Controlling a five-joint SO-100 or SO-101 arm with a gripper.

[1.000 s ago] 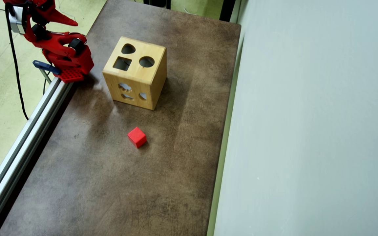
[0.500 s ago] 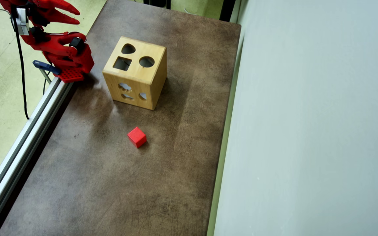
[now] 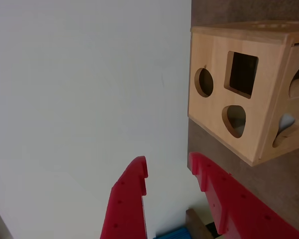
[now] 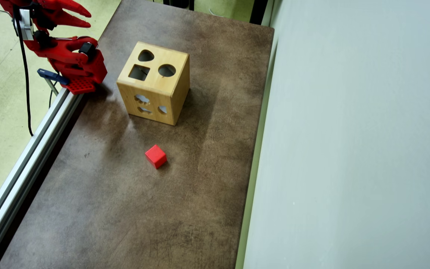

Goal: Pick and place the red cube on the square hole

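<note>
With the claw parted and empty, I should descend squarely over the red cube on the desk, straddling opposite flat faces.

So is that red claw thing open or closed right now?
Open. In the wrist view the gripper shows a clear gap between its two red fingers with nothing held; the red cube sits alone on the table.

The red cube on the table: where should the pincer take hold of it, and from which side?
Grip the red cube across two opposite side faces, coming straight down from above. It sits flat and alone on the brown table, clear of the wooden box, so nothing blocks a top approach. Its faces look turned diagonal to the table edges, so the open pincer probably needs rotating to match.
</note>
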